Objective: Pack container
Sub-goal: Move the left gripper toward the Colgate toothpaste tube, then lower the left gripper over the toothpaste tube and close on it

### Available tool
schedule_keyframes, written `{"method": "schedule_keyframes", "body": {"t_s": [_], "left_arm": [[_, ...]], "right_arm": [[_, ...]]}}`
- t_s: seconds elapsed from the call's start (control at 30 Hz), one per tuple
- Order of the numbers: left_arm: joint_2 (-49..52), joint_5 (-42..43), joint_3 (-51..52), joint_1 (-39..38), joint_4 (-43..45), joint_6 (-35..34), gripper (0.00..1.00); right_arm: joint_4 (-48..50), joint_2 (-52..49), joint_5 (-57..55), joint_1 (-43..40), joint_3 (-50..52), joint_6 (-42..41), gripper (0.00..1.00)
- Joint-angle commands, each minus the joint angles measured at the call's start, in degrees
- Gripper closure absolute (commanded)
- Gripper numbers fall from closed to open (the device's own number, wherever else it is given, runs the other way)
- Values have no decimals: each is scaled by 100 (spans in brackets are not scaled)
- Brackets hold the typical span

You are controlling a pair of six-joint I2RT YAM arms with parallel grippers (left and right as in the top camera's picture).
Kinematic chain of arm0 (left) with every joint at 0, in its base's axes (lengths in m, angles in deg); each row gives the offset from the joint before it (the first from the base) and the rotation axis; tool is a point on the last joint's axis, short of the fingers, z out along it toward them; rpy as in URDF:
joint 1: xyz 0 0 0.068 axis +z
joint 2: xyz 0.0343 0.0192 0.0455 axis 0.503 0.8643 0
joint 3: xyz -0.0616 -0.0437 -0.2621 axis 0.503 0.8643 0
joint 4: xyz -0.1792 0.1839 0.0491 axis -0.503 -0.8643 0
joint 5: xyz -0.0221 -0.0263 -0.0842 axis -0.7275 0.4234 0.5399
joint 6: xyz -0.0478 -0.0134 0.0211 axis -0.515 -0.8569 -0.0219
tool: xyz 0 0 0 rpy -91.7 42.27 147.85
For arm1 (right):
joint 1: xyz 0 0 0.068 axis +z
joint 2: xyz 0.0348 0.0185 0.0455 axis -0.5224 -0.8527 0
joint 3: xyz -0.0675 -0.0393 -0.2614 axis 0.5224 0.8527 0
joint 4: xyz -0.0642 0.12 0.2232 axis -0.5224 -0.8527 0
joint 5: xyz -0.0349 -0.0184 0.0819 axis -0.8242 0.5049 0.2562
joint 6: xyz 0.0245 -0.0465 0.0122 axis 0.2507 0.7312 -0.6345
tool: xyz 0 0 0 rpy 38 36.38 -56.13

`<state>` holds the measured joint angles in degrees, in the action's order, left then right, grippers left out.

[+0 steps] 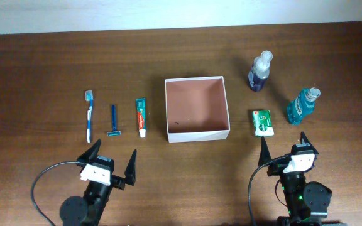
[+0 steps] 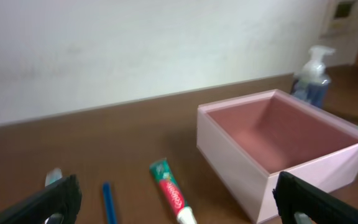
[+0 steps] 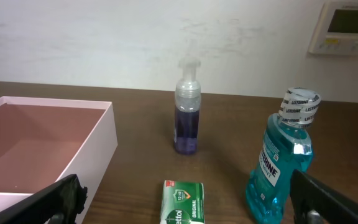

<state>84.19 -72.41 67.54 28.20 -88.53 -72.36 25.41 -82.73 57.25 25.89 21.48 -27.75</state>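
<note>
Container (image 1: 197, 103) at middle of table (image 1: 43, 69), mouth up, reddish-brown floor bare but for a dark speck; nothing packed yet. Set centrally, apparently for reach from either arm over its thin white walls.

To its left, laid flat in a parallel row: toothpaste (image 1: 141, 117) just beside the wall, then razor (image 1: 113, 121), then toothbrush (image 1: 89, 116). All apart from one another, long axes pointing away from the robot, probably for an easy pinch across each narrow body.

To its right: green soap box (image 1: 264, 122) flat near the front corner, not touching. Purple foam pump bottle (image 1: 259, 72) upright near the far corner. Blue mouthwash bottle (image 1: 302, 105) farther right, upright as seen from the right wrist.

Left gripper (image 1: 115, 149) raised at the near edge, claw spread wide, pinching nothing, facing razor and toothpaste. Right gripper (image 1: 283, 137) likewise spread wide and empty, facing green soap box and blue mouthwash bottle.

Looks like a split by side: flat things for the left arm, bottles and box for the right. Judged stage: the very start, first pick not yet begun. Upright bottles likely to tip if nudged off-centre.
</note>
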Motion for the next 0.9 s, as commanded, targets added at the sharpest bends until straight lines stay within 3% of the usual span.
{"method": "schedule_keyframes", "body": {"t_s": [0.0, 0.13, 0.37, 0.47, 0.57, 0.63, 0.77, 0.87], "left_arm": [[332, 387, -901, 31, -114, 79, 0], [1322, 664, -1963, 31, -1141, 490, 0], [4308, 754, -4765, 28, -3469, 997, 0], [5447, 1373, -5954, 31, -4404, 990, 0], [6382, 1650, -6732, 24, -4686, 990, 0], [6714, 1445, -6959, -46, -4736, 905, 0], [7449, -136, -7368, -413, -5062, -321, 0], [8109, -251, -7571, -640, -5261, -417, 0]], "right_arm": [[-28, 59, 13, -48, 26, -24, 2], [-28, 59, 15, -48, 26, -24, 2], [-28, 59, 15, -48, 26, -24, 2], [-28, 59, 15, -48, 26, -24, 2], [-28, 59, 15, -48, 26, -24, 2], [-28, 59, 15, -48, 26, -24, 1], [-28, 59, 15, -48, 26, -24, 2], [-28, 59, 15, -48, 26, -24, 2]]}}
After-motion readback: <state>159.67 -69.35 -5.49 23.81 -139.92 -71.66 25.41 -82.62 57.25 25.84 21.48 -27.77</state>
